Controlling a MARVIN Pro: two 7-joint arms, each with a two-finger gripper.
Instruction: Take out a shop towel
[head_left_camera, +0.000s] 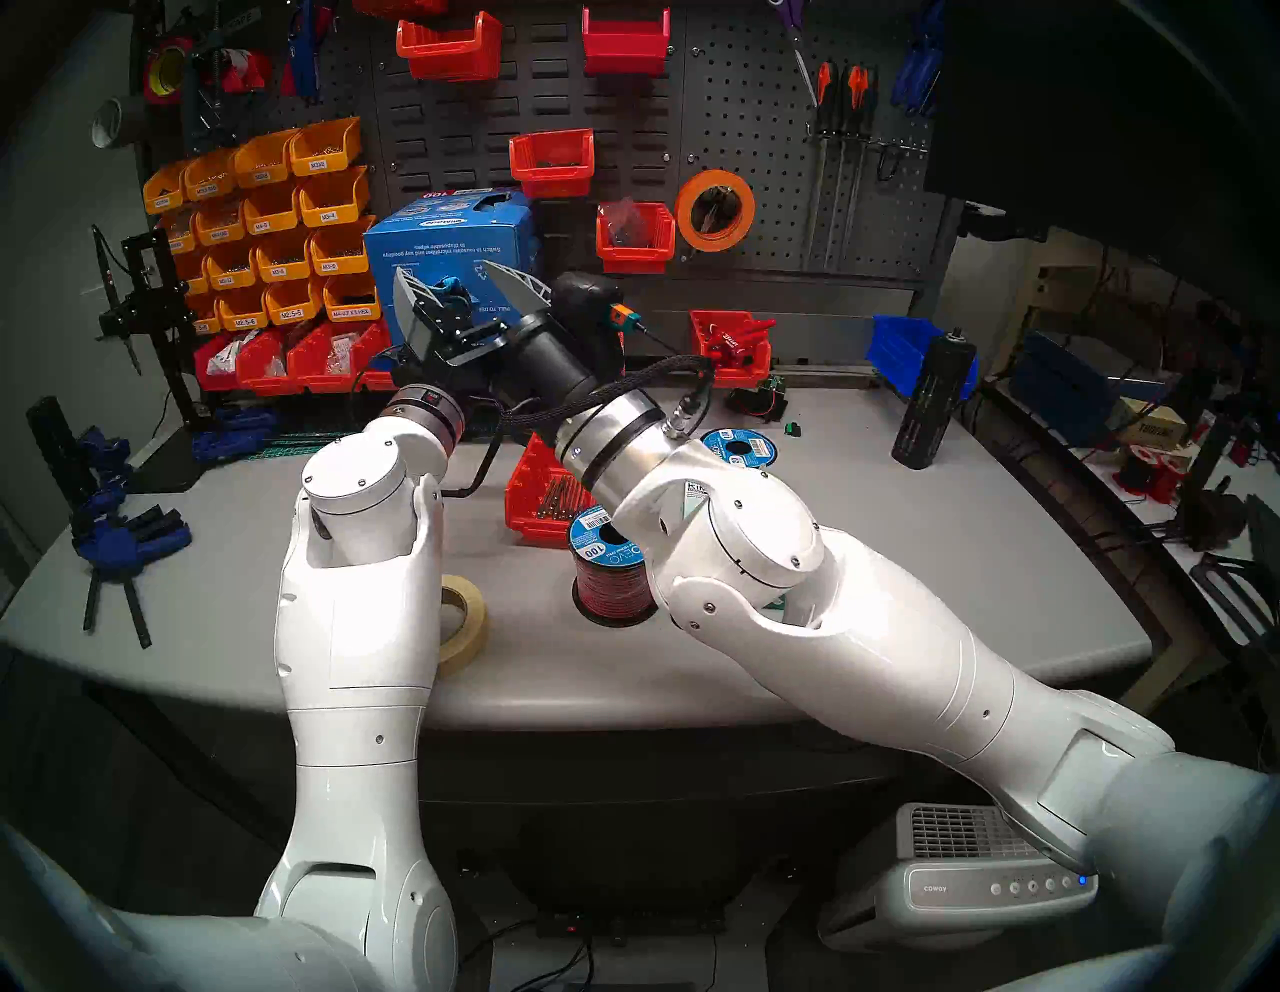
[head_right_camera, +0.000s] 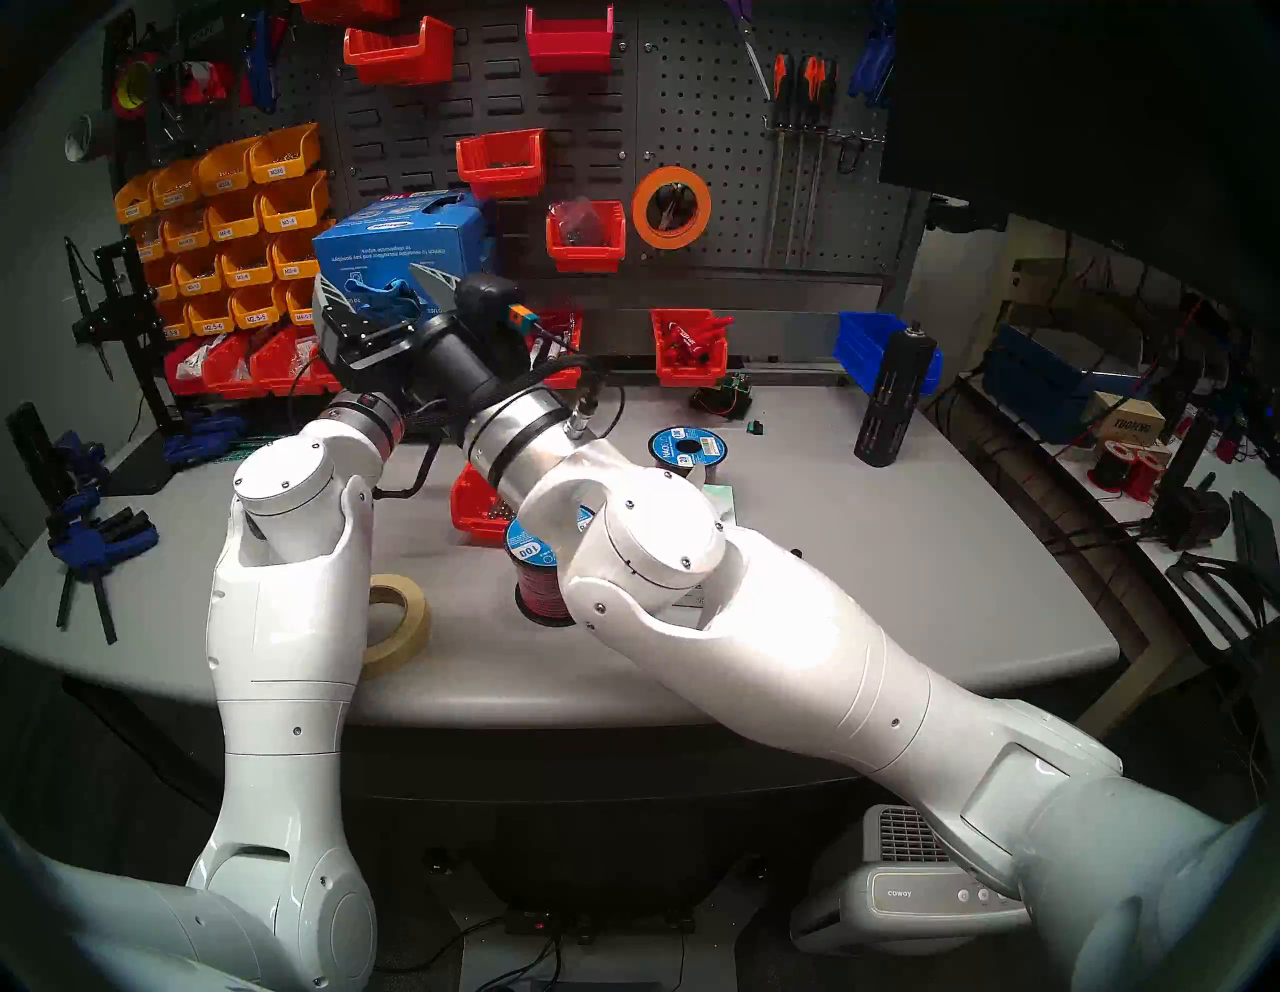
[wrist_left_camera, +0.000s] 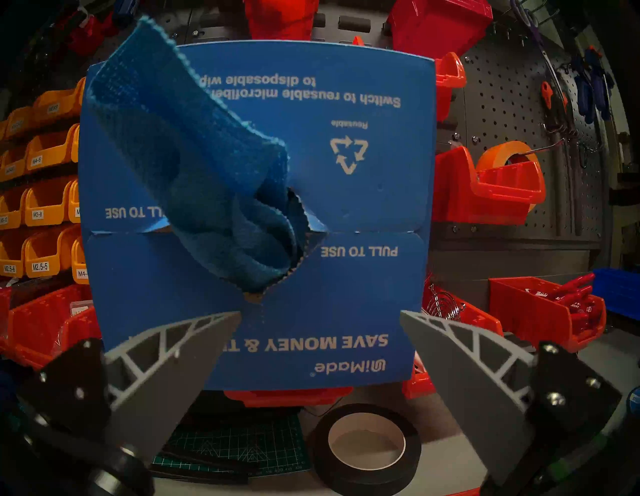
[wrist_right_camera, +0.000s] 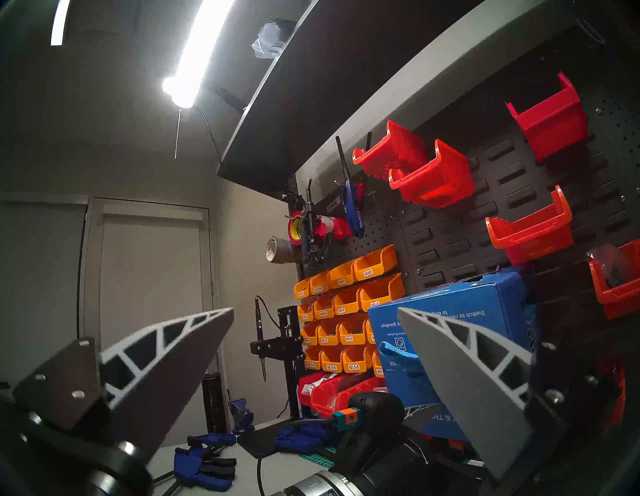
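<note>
A blue shop towel (wrist_left_camera: 194, 156) pokes out of the torn middle hole of the blue carton (wrist_left_camera: 363, 194), which stands upside down against the pegboard. My left gripper (wrist_left_camera: 320, 312) faces the carton's front, open, its fingertips just below the hole and clear of the cloth. In the head views the towel (head_left_camera: 451, 286) and carton (head_left_camera: 429, 235) show, but the left gripper is hidden behind my right gripper (head_left_camera: 440, 265). The right gripper (wrist_right_camera: 316, 310) hangs open and empty above the left wrist, pointing left and upward, with the carton (wrist_right_camera: 467, 311) behind its right finger.
A black tape roll (wrist_left_camera: 367, 446) and a green cutting mat (wrist_left_camera: 225, 446) lie below the carton. Yellow bins (head_left_camera: 277, 228) and red bins flank it. On the table stand a wire spool (head_left_camera: 609, 568), a masking tape roll (head_left_camera: 460, 623), a red screw bin (head_left_camera: 547, 499) and blue clamps (head_left_camera: 131, 540).
</note>
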